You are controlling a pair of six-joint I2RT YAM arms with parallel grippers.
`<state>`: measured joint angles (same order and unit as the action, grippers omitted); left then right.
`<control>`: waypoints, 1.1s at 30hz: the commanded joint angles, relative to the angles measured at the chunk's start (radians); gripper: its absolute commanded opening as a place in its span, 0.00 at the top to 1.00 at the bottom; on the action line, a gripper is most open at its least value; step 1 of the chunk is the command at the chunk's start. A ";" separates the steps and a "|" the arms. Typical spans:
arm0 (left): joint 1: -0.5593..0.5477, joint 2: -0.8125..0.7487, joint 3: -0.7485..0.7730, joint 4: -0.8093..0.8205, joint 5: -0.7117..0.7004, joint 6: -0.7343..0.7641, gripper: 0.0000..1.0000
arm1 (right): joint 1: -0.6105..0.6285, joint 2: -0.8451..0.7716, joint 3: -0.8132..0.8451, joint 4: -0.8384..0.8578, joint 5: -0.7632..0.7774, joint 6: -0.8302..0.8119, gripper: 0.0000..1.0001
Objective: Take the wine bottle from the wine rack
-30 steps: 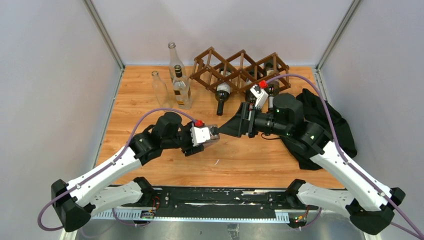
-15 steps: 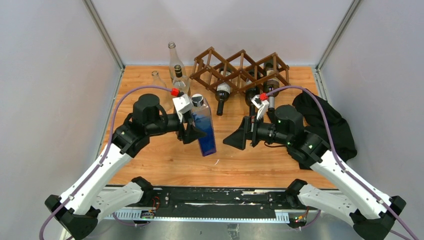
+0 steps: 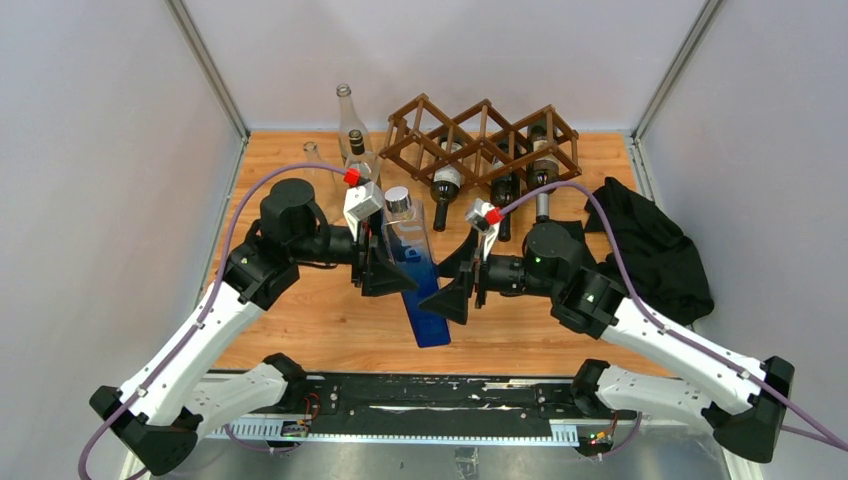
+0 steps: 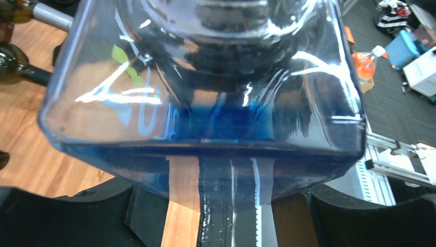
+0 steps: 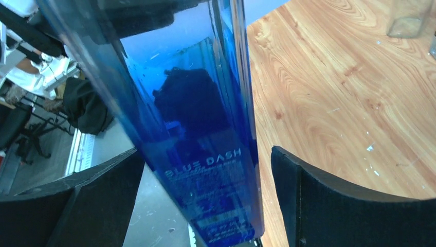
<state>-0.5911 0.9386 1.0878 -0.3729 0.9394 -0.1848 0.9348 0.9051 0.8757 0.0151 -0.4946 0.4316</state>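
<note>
Clearly, the blue bottle [image 5: 198, 128] bears pale lettering reading BLUE DASH.

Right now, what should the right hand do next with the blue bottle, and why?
Probably close the right gripper on the blue bottle. Its jaws stand open with the bottle's lower part between them, while the left gripper grips the bottle nearer its cap. Closing would likely give a second, steadier hold.
</note>
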 commanded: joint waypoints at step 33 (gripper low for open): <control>0.005 0.026 0.160 -0.119 0.082 0.181 0.40 | 0.185 0.081 0.006 0.112 0.147 -0.253 1.00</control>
<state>-0.5842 0.9546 1.2163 -0.3809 0.9882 -0.1032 1.1122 0.9894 0.8356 0.0124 -0.4011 0.1745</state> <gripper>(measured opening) 0.702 0.662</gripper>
